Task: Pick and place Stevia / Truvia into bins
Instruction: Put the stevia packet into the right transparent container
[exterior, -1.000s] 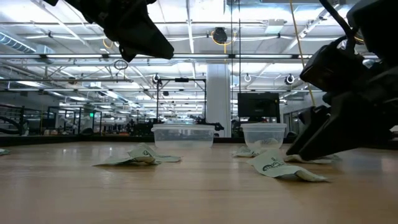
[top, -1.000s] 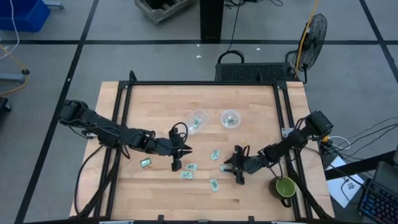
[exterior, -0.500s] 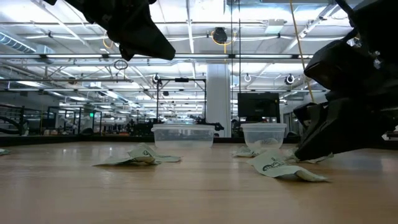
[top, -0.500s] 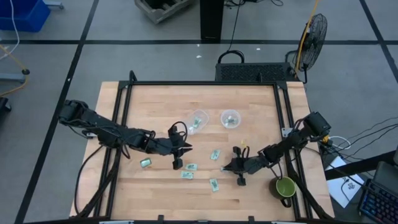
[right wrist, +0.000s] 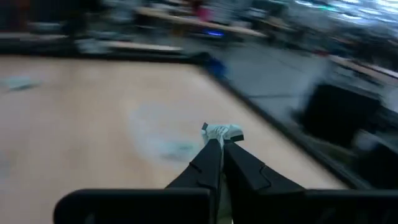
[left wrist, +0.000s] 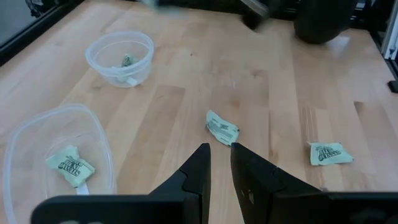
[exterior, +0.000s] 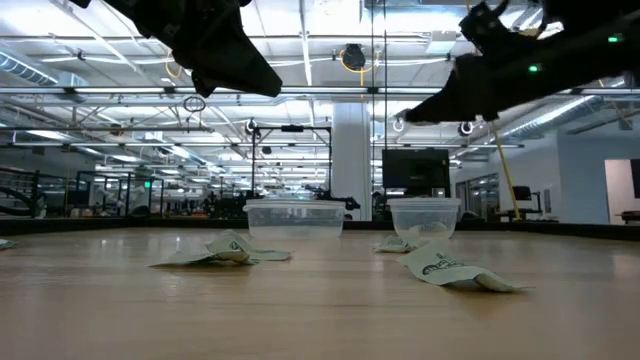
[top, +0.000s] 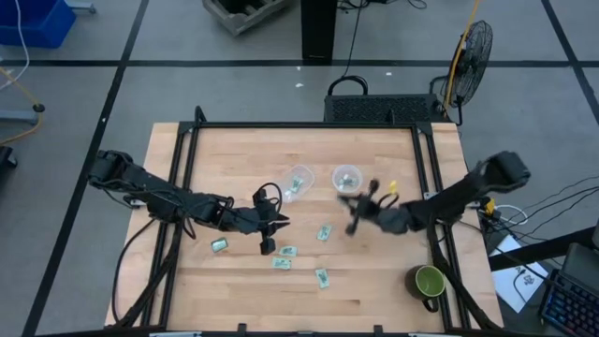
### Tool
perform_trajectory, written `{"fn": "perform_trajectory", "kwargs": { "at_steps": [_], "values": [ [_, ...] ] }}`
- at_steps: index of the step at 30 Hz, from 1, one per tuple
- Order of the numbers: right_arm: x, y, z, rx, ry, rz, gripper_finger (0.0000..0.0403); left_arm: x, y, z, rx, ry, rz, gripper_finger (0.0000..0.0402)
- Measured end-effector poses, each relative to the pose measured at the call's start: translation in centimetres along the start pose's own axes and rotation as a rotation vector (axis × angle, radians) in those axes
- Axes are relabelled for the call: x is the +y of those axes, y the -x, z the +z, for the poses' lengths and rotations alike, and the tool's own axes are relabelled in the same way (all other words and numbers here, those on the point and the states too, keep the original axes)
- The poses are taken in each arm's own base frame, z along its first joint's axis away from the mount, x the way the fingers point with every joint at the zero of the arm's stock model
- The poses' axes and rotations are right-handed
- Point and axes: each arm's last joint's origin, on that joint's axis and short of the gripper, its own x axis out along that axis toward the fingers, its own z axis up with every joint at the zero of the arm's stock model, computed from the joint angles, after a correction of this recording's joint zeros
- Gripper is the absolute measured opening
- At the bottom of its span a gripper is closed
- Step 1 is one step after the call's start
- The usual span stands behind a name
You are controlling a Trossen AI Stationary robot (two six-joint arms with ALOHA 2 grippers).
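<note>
Your right gripper [right wrist: 219, 144] had its fingers pinched together on a Stevia packet [right wrist: 222, 132], the pale paper sticking out just past the fingertips. In the overhead view that gripper [top: 351, 208] sat raised above the table just beside the right-hand cup [top: 347, 178], on the side toward you, with the right arm stretched out nearly flat from its base at the table's right edge. From table level the arm hung high, well clear of the wood, above that cup [exterior: 424, 217].

Your left gripper [top: 267, 234] hovered over the middle of the table [top: 234, 159], its arm reaching in high from the left edge. Its fingers [left wrist: 198, 167] stood nearly together with only a narrow gap and nothing between them.

The left-hand cup [top: 299, 179] held one sachet [left wrist: 69, 166], and the right-hand cup held another. Loose sachets lay on the wood: one [top: 324, 232] between the two grippers, two [top: 284, 256] close together just beyond the left gripper toward the near edge, one [top: 322, 277] nearer still, and one [top: 219, 244] off to the left. A green mug [top: 429, 283] stood at the near right corner.
</note>
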Motion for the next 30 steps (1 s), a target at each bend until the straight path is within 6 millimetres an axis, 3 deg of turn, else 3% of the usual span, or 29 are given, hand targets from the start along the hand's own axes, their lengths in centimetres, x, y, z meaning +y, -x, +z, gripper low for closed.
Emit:
{"fn": "perform_trajectory", "kwargs": {
  "at_steps": [3,8,13,18,25,30],
  "values": [
    [-2.6,-0.7,0.4,0.055,-0.063,-0.071,0.0008,0.0,0.0,0.0,0.0,0.0,0.0,0.0067],
    [-6.3,-2.3,-1.6,0.283,-0.15,-0.091,0.0008,0.1,0.0,0.0,-0.001,0.001,0.003,0.0067],
    [-8.2,-3.8,-1.6,0.347,-0.212,0.109,0.0008,1.0,-0.3,0.3,-0.005,-0.007,0.036,0.0067],
    [-10.4,-5.0,-1.9,0.461,-0.303,0.072,0.0008,2.0,-0.7,0.6,-0.01,0.009,0.068,0.0067],
    [-10.8,-6.0,-3.4,0.542,-0.264,0.122,0.0014,3.9,-1.2,1.5,-0.056,0.04,0.117,0.0067],
    [-10.5,-6.4,-4.2,0.568,-0.161,0.155,0.0043,5.0,-1.4,1.7,-0.054,0.027,0.147,0.0067]
  ]
}}
